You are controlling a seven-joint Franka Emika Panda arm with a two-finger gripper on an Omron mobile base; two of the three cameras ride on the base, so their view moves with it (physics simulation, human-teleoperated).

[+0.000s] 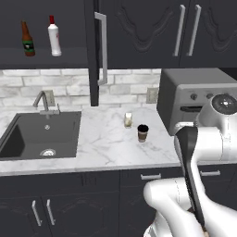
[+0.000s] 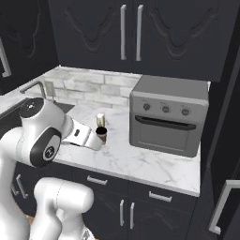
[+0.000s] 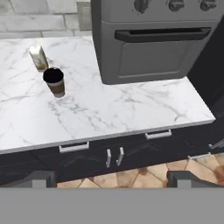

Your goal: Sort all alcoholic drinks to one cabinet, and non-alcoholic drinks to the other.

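On the shelf of the open dark cabinet at the upper left stand a brown beer bottle and a white bottle with a red cap. Its narrow door with the long silver bar handle hangs open. A paper coffee cup with a black lid stands on the marble counter, and a pale carton is just behind it. My gripper is open and empty, out in front of the counter's edge, well away from the cup.
A grey toaster oven fills the counter to the right of the cup. A dark sink with a faucet lies at the left. A dark door with a short silver handle stands at the far right.
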